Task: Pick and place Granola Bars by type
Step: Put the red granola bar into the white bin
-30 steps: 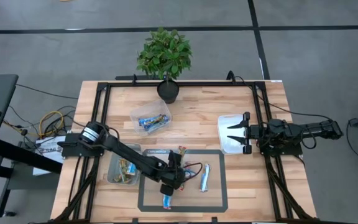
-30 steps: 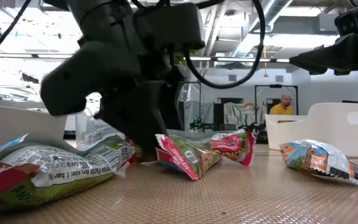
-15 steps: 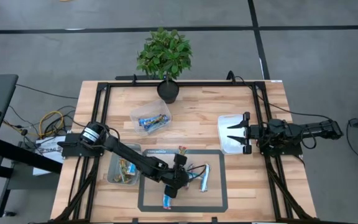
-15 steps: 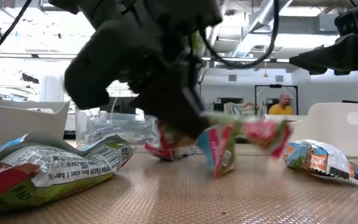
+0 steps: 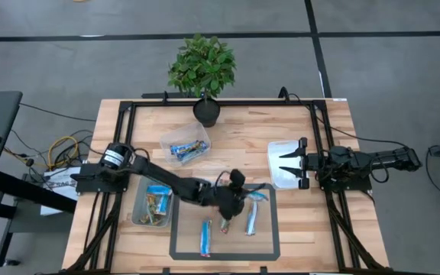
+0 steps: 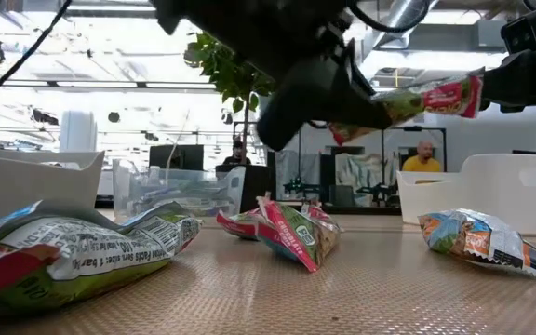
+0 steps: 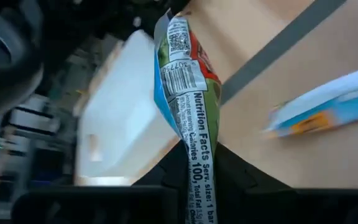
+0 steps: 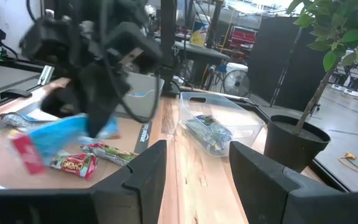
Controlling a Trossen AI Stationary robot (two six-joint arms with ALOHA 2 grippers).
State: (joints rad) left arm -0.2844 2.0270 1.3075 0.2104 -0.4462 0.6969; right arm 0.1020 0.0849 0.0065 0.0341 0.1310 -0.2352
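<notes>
Left gripper (image 5: 249, 195) pinches a granola bar (image 7: 185, 93) by one end, lifted clear of the grey mat (image 5: 262, 248). Wrapper green and red, nutrition panel showing. Right gripper (image 5: 284, 164) parked over the white bin (image 5: 275, 149), fingers spread. Wooden table (image 5: 243, 145); potted plant (image 5: 202, 69) at far edge.

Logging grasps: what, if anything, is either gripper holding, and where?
The left gripper pinches a red-green granola bar by one end; the right gripper holds nothing.
</notes>
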